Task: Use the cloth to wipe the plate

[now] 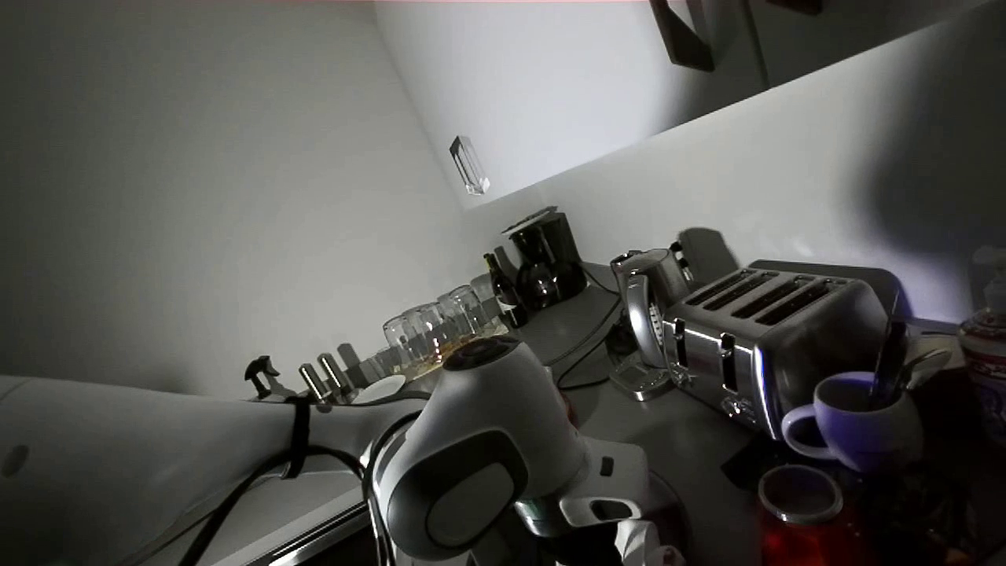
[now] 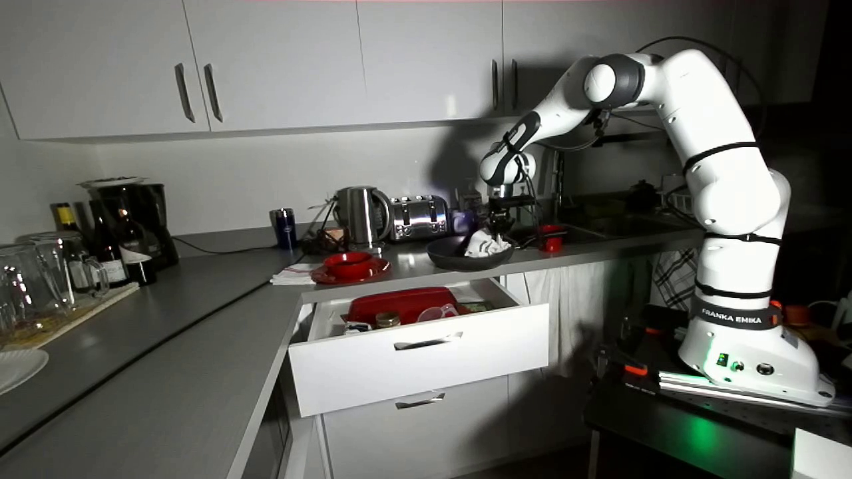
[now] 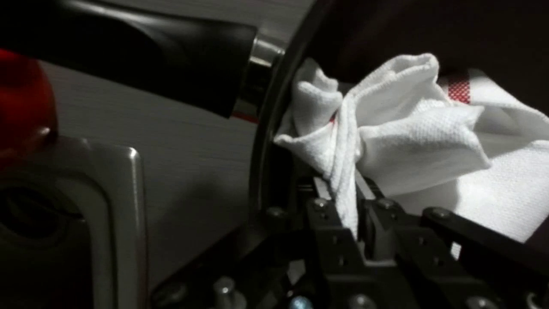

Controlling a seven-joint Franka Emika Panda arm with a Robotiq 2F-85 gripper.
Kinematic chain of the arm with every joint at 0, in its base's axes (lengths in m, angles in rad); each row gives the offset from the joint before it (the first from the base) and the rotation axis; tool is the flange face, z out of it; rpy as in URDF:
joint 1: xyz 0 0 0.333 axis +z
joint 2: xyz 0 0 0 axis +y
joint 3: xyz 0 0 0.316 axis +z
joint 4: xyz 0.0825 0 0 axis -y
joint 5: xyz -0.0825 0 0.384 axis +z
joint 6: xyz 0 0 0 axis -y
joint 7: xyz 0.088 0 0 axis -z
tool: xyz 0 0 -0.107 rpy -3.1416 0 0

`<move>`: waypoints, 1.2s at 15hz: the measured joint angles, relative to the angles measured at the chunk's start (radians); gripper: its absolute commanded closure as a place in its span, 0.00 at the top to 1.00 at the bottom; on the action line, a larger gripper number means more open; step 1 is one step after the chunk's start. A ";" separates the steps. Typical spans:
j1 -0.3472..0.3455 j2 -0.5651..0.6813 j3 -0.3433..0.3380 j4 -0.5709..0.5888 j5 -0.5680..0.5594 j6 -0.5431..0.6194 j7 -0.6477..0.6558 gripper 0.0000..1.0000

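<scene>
One white cloth (image 3: 422, 146) in the wrist view, crumpled inside the frying pan (image 3: 262, 159), red woven band (image 3: 459, 90) partly exposed. Gripper (image 3: 342, 189) narrow, clamped on one raised fold of the cloth. Pan handle (image 3: 171, 56) and red container (image 3: 25, 103): both cut off by the left frame edge. Pan floor beneath the cloth: hidden.

In an exterior view: frying pan and cloth by the front edge of the bench (image 2: 166, 359), above the right end of the pulled-out drawer (image 2: 426, 364). Contents of drawer: red tray (image 2: 393, 301), small jar (image 2: 387, 320), other pieces (image 2: 436, 313) too small to identify. Near the inner corner of the front edge: red bowl (image 2: 349, 266) on red plate (image 2: 382, 267). Along the back edge: kettle (image 2: 358, 216) and toaster (image 2: 418, 221), kettle interior hidden. At the far left: glass vessels (image 2: 36, 273), partly cut off by the frame.

In an exterior view: white mug (image 1: 853, 436) just beside the toaster, with utensils (image 1: 888, 362) standing inside. Pale-rimmed red vessel (image 1: 802, 527) near the mug, base cut off, contents lost in shadow. Gripper mostly concealed by the arm (image 1: 503, 417) and cropped below; hold not readable from this side.
</scene>
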 measured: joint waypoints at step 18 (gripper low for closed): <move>0.116 -0.035 0.098 -0.091 -0.081 0.164 -0.029 0.08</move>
